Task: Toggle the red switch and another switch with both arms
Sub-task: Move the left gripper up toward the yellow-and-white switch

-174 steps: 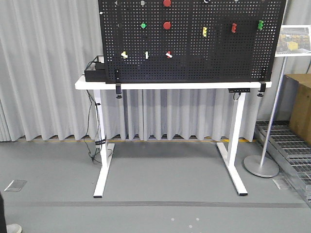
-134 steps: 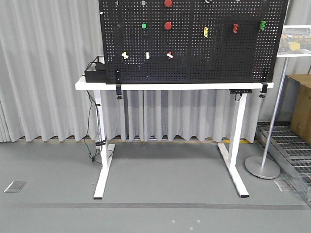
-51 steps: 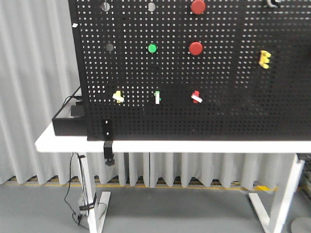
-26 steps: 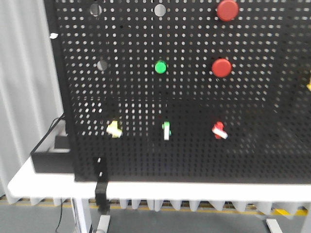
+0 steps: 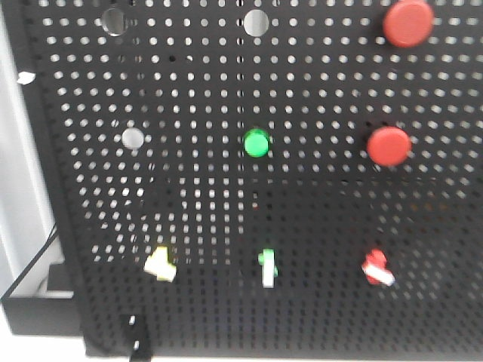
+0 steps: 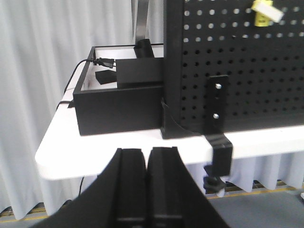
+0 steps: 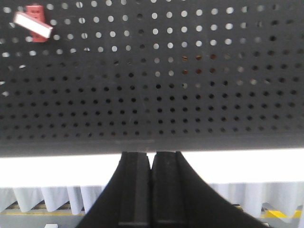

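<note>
Nearest, two grippers: left gripper (image 6: 147, 154) pressed closed on nothing, right gripper (image 7: 151, 156) the same. Just beyond the left one, one black box (image 6: 118, 102) on the white table (image 6: 71, 152). Up and right of it, the pale yellow switch (image 6: 266, 10). Up and left of the right one, the red switch (image 7: 34, 21). Farther, on the pegboard (image 5: 226, 211): three toggles in all, with the green-tinted toggle (image 5: 267, 268) in the middle, two round red buttons (image 5: 389, 145) and one green button (image 5: 256, 142).

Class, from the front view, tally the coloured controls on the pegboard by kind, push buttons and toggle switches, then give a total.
Red push buttons: 2
Green push button: 1
Toggle switches: 3 (red switch, yellow-white switch, green-tinted switch)
Total: 6
</note>
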{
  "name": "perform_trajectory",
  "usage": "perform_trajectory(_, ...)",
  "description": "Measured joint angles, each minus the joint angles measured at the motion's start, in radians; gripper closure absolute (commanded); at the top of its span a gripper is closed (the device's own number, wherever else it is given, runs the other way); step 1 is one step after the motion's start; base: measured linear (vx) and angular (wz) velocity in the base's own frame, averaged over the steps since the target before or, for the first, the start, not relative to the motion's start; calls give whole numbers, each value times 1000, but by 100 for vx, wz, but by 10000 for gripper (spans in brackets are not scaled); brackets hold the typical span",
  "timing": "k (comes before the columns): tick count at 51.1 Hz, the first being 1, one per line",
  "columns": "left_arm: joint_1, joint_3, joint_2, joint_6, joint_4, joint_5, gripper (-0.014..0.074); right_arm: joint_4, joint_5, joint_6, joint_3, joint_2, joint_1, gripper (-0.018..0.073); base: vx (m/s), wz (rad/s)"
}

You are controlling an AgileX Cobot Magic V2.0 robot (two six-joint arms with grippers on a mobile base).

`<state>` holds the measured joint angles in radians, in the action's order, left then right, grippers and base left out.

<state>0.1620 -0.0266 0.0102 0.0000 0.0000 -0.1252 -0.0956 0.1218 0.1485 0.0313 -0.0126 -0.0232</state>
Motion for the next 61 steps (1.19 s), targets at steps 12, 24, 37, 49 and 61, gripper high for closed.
perform_trajectory(12,0,0,0,0,0,0,594,0,0,0,0,0,0,566,15,0)
perform_trajectory(24,0,0,0,0,0,0,594,0,0,0,0,0,0,566,3,-2)
perform_trajectory(37,0,0,0,0,5,0,594,0,0,0,0,0,0,566,0,0)
perform_trajectory(49,0,0,0,0,5,18,594,0,-58,0,0,0,0,566,0,0)
perform_trajectory(61,0,2,0,-11,8,320,594,39,-193,28,-31,0,0,566,0,0)
